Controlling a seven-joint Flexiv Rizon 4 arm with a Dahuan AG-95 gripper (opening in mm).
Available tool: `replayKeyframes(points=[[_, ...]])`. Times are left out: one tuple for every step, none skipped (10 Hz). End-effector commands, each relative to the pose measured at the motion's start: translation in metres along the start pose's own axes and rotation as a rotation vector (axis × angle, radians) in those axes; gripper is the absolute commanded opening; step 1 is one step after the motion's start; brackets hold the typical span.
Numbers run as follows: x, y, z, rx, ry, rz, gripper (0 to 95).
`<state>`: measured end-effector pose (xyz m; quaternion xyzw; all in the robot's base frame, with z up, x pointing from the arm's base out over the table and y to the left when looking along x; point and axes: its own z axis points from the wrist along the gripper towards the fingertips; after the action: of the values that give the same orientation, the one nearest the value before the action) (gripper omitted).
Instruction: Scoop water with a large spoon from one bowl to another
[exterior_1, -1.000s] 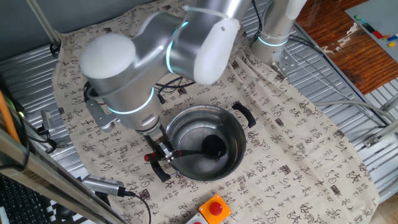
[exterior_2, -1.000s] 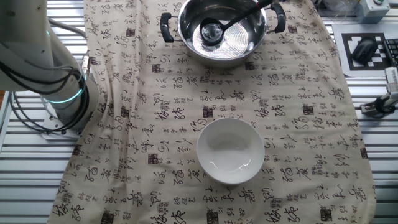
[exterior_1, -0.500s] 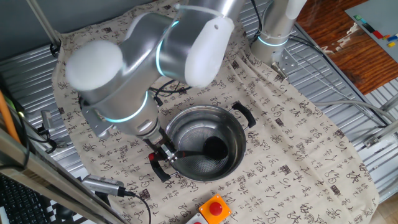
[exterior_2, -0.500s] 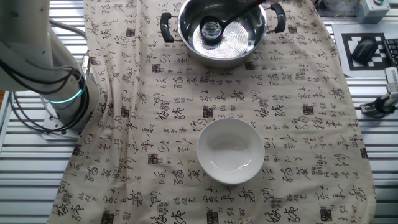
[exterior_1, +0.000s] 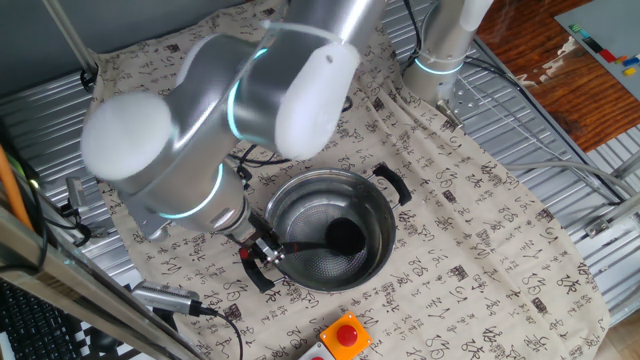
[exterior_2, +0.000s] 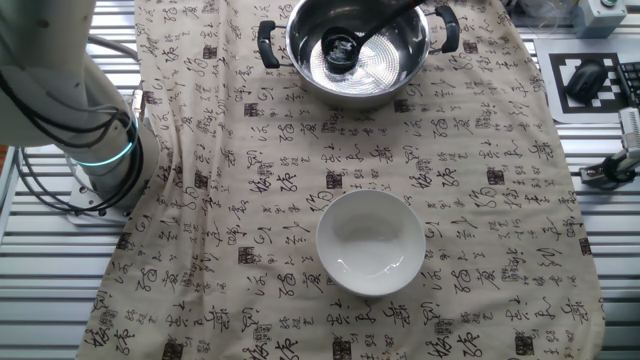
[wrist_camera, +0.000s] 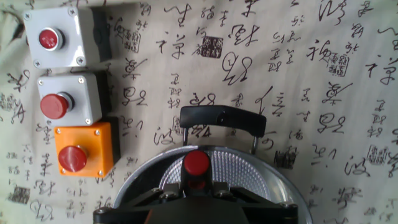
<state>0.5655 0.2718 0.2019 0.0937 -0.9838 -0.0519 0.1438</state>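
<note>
Ladle (exterior_1: 330, 238): light, stiff, thin-handled; pinched at red tip by gripper (exterior_1: 265, 252) (scoop down in steel pot (exterior_1: 375, 215) ahead).

A calligraphy-print cloth (exterior_2: 470, 200) bears the steel pot (exterior_2: 400, 85), white bowl (exterior_2: 370, 241) and button boxes (wrist_camera: 68, 99).

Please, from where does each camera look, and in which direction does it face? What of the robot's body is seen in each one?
One fixed view: high, looking down past the arm at the steel pot; arm and claw show.
The other fixed view: overhead, facing the white bowl and pot; only the arm's base shows.
Hand view: on the hand, looking down along the ladle at the pot's handle and three button boxes; the claw shows at the bottom edge.
Shared: all three show the pot and ladle.
</note>
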Motion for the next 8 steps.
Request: replayKeyframes(points=[[0.0004,0.0001,-0.0002,-0.002,0.005,-0.001,0.0],[0.0005,0.0001,-0.0002,-0.001,0.004,-0.002,0.0],[0.0007,0.0,-0.0001,0.0,-0.002,-0.002,0.0],[0.0015,-0.0002,-0.0001,0.0,-0.01,-0.002,0.0],[0.0034,-0.0008,0.0005,-0.002,-0.015,-0.006,0.0],[0.0051,-0.0014,0.0009,-0.002,-0.015,-0.008,0.0],[0.0071,-0.0018,0.0018,-0.001,-0.015,-0.012,0.0],[0.0085,-0.0021,0.0028,0.002,-0.016,-0.017,0.0]])
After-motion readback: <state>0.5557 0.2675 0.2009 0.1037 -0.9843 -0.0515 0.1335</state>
